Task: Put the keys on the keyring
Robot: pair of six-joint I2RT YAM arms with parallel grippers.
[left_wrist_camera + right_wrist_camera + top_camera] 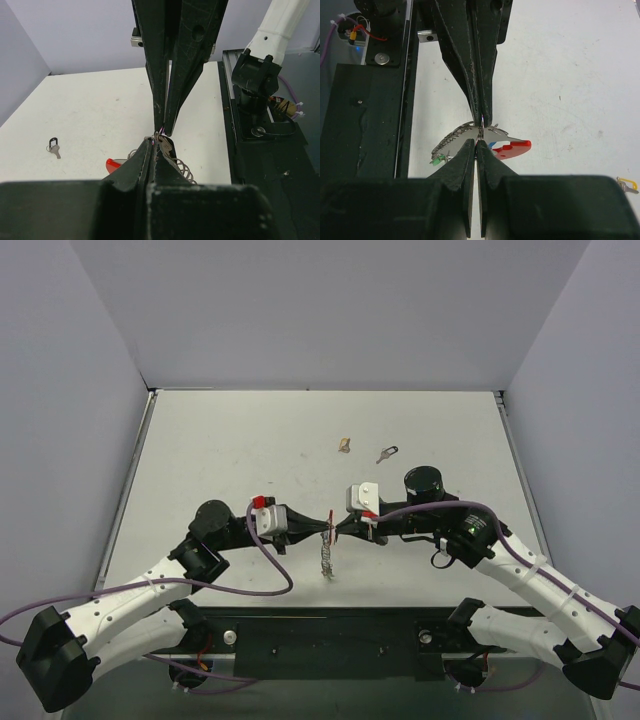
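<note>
silver wire of the keyring (328, 537) sits just below the middle of the top view, pinched between the two arms. the left pincer (154, 146) is closed on the ring from one side and the right pincer (478, 143) is closed on it from the other, their tips nearly touching. a red tag (517, 146) sticks out sideways and a chain (327, 565) trails toward the bottom of the frame. two loose keys lie on the table (250, 440) up and to the right of centre, well apart from the ring. neither pincer has a key.

my read is that the step is steadying or prying the ring's coil so a key can be fed on. to do it well, hold both grips firm and move the arms as one, since any twist between them could bend the thin wire or let it slip. one pincer must let go to fetch a key, so the other should hold the ring near its split end, with the tag and chain hanging clear. whether the coil is parted is too small to tell.
</note>
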